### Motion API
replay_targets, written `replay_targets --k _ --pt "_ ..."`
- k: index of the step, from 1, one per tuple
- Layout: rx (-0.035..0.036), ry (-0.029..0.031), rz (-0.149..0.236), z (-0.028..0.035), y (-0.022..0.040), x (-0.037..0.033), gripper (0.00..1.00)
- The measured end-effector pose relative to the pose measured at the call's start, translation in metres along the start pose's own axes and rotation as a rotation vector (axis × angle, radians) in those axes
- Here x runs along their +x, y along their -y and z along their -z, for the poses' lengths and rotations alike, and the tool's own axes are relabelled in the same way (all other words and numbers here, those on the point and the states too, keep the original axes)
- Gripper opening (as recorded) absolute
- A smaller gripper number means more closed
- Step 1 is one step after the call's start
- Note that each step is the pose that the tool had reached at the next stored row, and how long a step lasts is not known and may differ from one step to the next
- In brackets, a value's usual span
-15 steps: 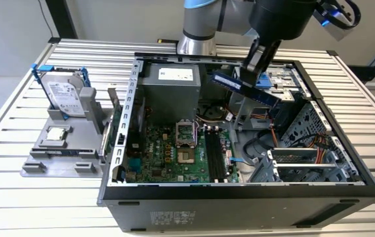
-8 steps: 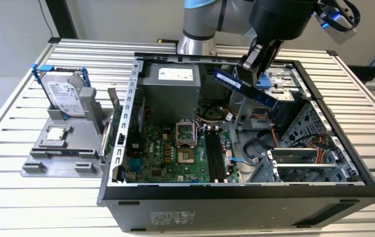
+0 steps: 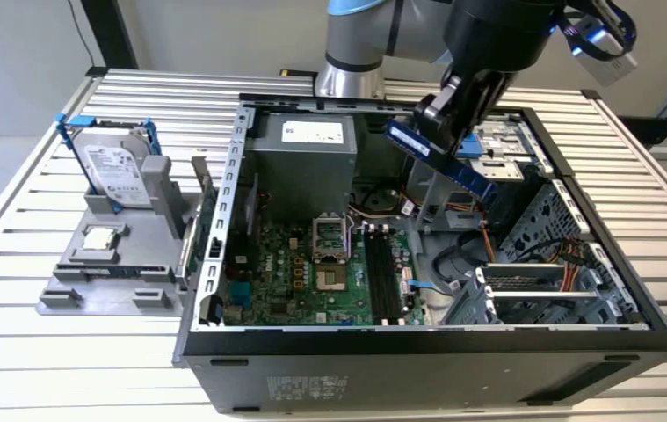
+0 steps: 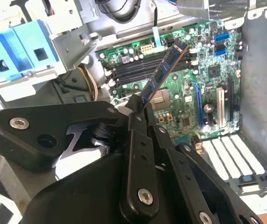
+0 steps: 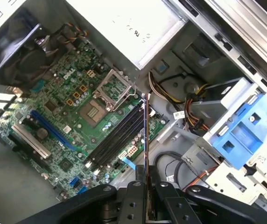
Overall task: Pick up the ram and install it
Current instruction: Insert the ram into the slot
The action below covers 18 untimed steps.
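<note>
My jaws grasp the ram near its middle, holding it tilted in the air; beneath them lie the motherboard's memory slots.

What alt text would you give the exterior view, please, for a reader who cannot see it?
The robot arm's gripper holds the ram, tilted, in the air above the open computer case, whose motherboard lies exposed. At the exterior view's left, a grey stand carries a hard drive in a blue frame.

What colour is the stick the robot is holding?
The ram is blue, clearest in the second wrist view.
</note>
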State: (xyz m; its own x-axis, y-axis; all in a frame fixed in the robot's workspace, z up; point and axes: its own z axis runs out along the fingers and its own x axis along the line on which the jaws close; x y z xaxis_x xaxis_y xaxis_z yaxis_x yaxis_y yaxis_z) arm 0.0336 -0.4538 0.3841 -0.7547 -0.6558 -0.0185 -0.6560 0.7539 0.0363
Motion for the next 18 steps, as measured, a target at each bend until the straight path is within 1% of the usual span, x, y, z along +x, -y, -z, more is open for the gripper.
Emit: replay_targets --k 18 --pt "0.0054 0.0107 -0.295 0.0 0.0002 -0.0002 0.0"
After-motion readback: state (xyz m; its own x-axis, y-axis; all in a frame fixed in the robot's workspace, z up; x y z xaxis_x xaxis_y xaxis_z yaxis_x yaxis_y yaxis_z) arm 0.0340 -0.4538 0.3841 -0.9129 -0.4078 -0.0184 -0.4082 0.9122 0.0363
